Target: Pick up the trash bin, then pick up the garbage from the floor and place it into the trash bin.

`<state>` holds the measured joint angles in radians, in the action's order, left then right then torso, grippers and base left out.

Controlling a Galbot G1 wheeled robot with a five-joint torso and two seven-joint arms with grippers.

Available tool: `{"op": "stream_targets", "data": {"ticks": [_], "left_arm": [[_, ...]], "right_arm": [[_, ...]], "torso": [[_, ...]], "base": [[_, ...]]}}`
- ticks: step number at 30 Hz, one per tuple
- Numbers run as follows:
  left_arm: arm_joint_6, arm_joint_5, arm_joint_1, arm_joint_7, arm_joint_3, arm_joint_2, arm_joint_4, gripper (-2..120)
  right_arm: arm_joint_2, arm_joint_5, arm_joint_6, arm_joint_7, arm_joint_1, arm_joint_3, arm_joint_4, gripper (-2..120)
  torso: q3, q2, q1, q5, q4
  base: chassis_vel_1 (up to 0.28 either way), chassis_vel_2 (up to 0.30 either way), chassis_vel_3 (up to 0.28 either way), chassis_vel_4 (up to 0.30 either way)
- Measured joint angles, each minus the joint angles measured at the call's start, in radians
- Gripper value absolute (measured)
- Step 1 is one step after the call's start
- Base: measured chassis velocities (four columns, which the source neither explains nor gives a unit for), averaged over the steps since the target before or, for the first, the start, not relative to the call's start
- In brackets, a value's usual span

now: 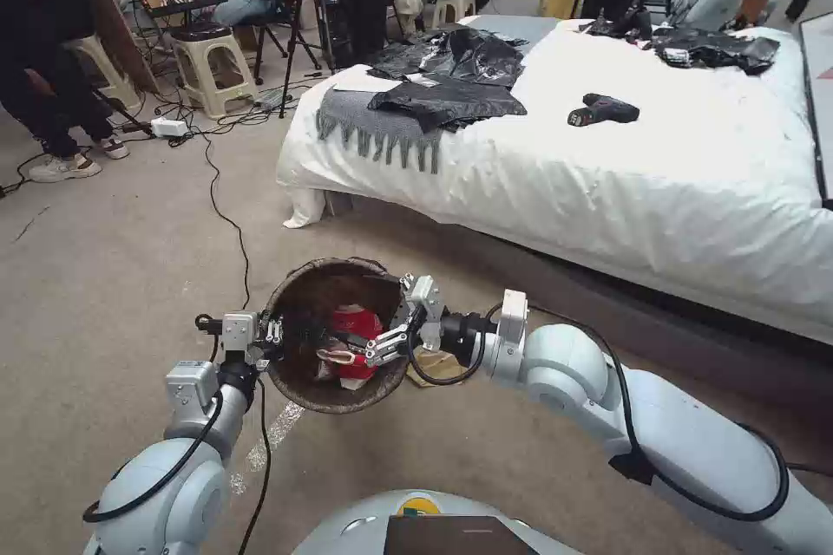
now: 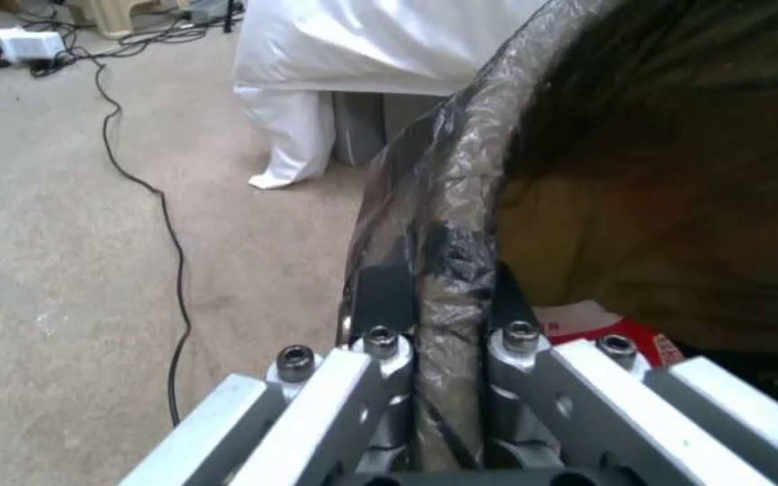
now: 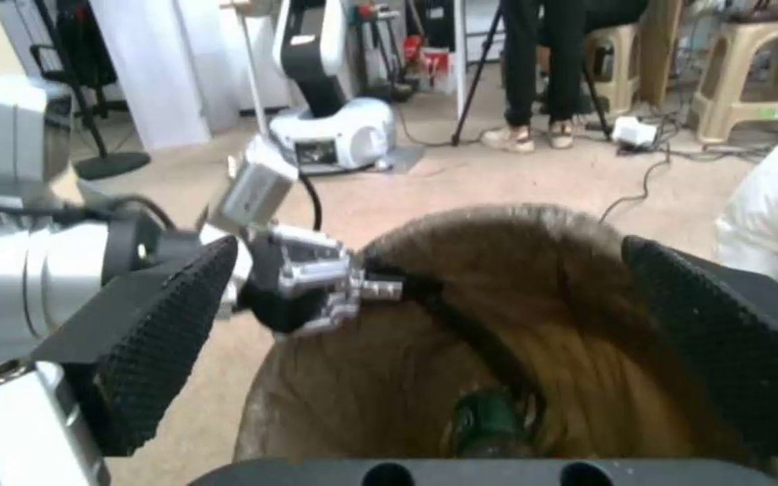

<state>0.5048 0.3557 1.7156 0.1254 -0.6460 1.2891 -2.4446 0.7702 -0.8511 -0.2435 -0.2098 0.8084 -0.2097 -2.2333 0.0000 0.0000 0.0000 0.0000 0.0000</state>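
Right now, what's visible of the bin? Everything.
The bin is a small round tub lined with a dark brown, crinkly plastic bag folded over its rim. It is held off the carpet, mouth up and tipped toward the robot. The left gripper clamps its rim, one jaw outside, one inside. The right gripper hovers over the mouth, jaws open and empty. Inside lie a red-and-white wrapper and a green bottle.

A dark brown bag (image 1: pixel 304 295) lines the bin (image 1: pixel 334 399), red-and-white wrapper (image 1: pixel 351 329) inside; bed (image 1: pixel 651 173) draped white, with grey fringed scarf (image 1: pixel 373 130) and black bags (image 1: pixel 451 100); floor (image 1: pixel 113 260) beige.
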Motion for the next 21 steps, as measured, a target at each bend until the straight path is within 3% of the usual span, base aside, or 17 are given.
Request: {"op": "stream_targets", "data": {"ticks": [11,21], "left_arm": [[-0.004,0.002,-0.001,-0.001,-0.010,-0.002,0.002,3],[-0.007,0.017,-0.002,0.002,-0.035,-0.003,0.002,3]], "right_arm": [[-0.054,-0.072,0.008,0.083,-0.011,0.083,-0.088,100],[-0.126,-0.079,0.038,0.083,0.166,0.284,-0.089,100]], "torso": [[0.000,0.000,0.000,-0.0001,0.0001],[0.000,0.000,0.000,0.0001,-0.0003]], "base": [[0.000,0.000,0.000,0.000],[0.000,0.000,0.000,0.000]]}}
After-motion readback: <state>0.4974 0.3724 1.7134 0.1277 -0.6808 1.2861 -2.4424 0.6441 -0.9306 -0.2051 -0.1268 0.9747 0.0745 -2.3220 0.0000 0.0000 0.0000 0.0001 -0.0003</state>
